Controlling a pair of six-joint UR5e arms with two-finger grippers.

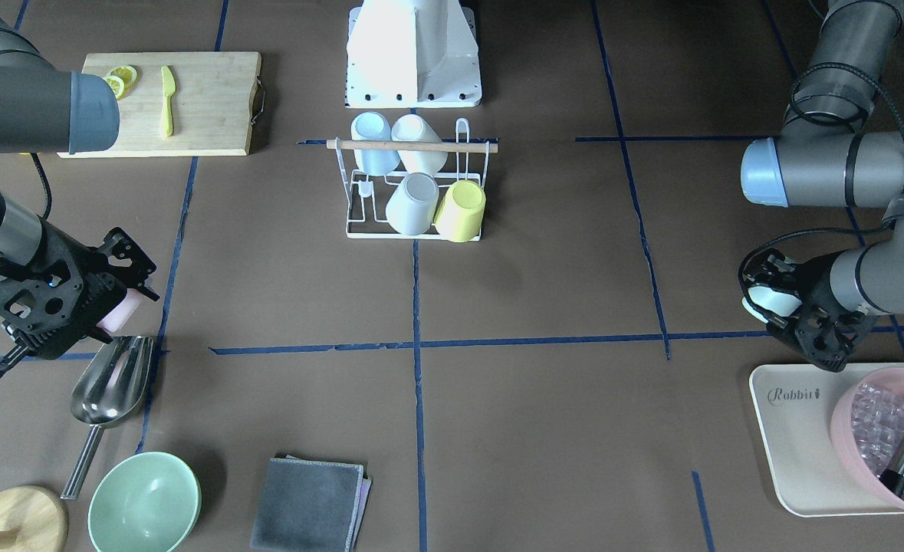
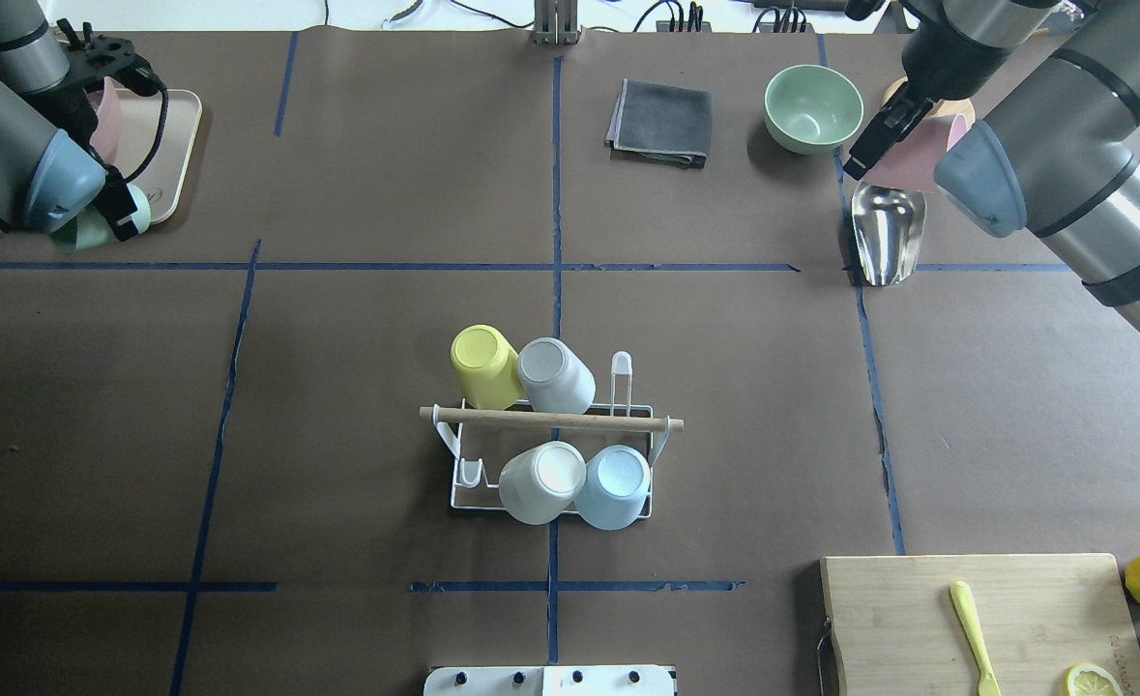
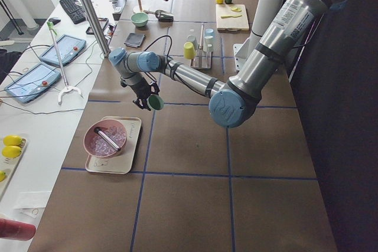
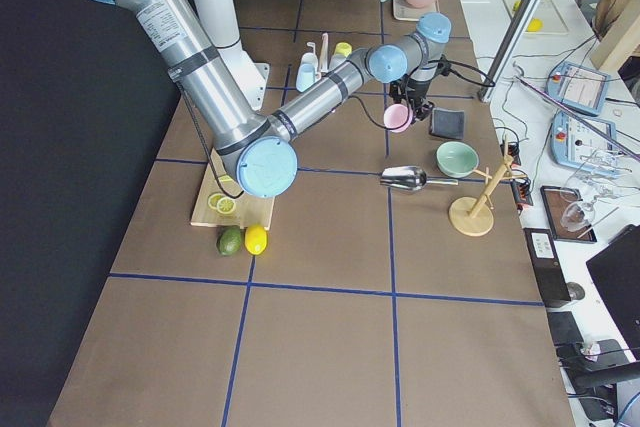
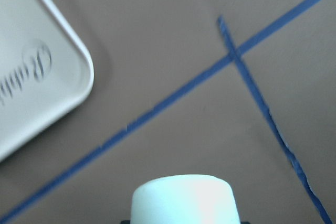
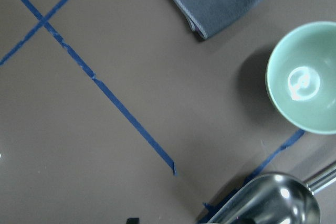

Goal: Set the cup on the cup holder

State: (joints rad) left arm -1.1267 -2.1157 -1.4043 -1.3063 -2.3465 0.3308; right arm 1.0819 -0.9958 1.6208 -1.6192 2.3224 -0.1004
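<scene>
The cup holder (image 1: 413, 145) is a white wire rack with a wooden rod, at the table's middle; it also shows in the overhead view (image 2: 550, 419). A yellow, a grey, a white and a light blue cup sit upside down on it. My left gripper (image 1: 766, 300) is shut on a pale mint cup (image 2: 86, 232), held above the table beside the cream tray; the cup's base fills the bottom of the left wrist view (image 5: 185, 198). My right gripper (image 1: 126, 303) is shut on a pink cup (image 2: 913, 159), held above a metal scoop.
A metal scoop (image 1: 110, 379), a green bowl (image 1: 143, 502), a grey cloth (image 1: 310, 504) and a wooden stand (image 1: 11, 521) lie near my right gripper. A pink tub of ice (image 1: 885, 437) stands on the cream tray (image 1: 793, 437). A cutting board (image 1: 191, 100) holds a knife and lemon slices.
</scene>
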